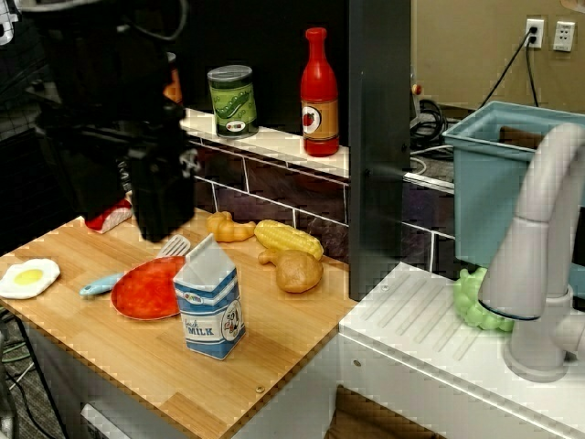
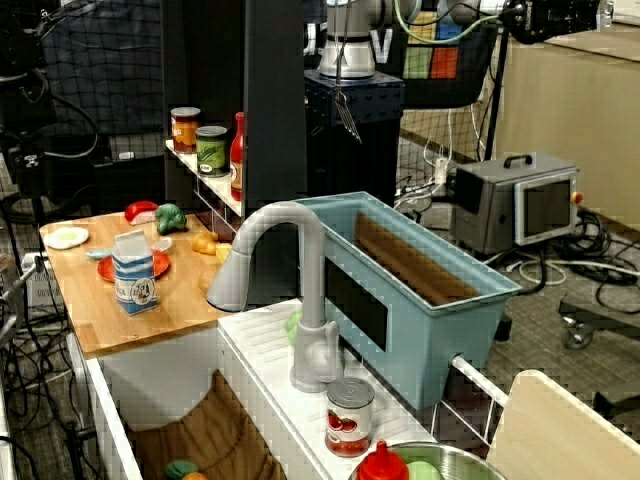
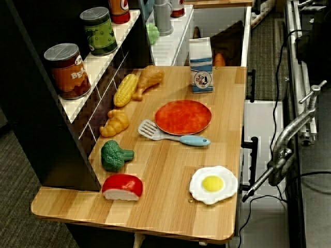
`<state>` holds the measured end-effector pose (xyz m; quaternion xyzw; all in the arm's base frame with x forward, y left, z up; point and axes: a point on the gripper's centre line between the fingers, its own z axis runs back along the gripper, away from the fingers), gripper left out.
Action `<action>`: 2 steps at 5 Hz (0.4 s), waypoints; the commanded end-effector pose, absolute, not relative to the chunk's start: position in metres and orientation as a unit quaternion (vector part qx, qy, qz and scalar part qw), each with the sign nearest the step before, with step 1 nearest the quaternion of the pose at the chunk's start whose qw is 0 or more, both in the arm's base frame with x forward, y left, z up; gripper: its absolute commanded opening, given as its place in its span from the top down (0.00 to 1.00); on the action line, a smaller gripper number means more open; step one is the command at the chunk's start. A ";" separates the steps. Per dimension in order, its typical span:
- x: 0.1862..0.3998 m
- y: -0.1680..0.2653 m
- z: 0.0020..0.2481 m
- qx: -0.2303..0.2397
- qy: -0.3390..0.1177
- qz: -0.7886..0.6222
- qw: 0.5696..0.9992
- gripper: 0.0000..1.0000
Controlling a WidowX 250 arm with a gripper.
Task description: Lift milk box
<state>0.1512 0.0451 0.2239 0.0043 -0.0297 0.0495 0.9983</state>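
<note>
STEP: approach not yet made; no grasp seen | MILK BOX (image 1: 209, 305): stood upright on the wooden counter (image 1: 110, 352), just beside the red plate (image 1: 146, 289) | GRIPPER (image 1: 160, 192): dark, blurred; jaws open | NEXT: descent over the carton judged to be required.

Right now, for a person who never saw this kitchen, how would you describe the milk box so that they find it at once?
Look at the wooden counter beside the white sink unit. Near the sink end stands the milk box, upright, just past the red plate and toward the front edge. It is the only carton there: white peaked top, blue body, a label reading MILK, while its neighbours are toy foods lying flat.
</note>
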 end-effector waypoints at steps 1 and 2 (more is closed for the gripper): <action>0.169 0.079 0.213 0.031 -0.038 0.077 0.996 0.00; 0.178 0.096 0.205 0.033 -0.044 0.096 0.994 0.00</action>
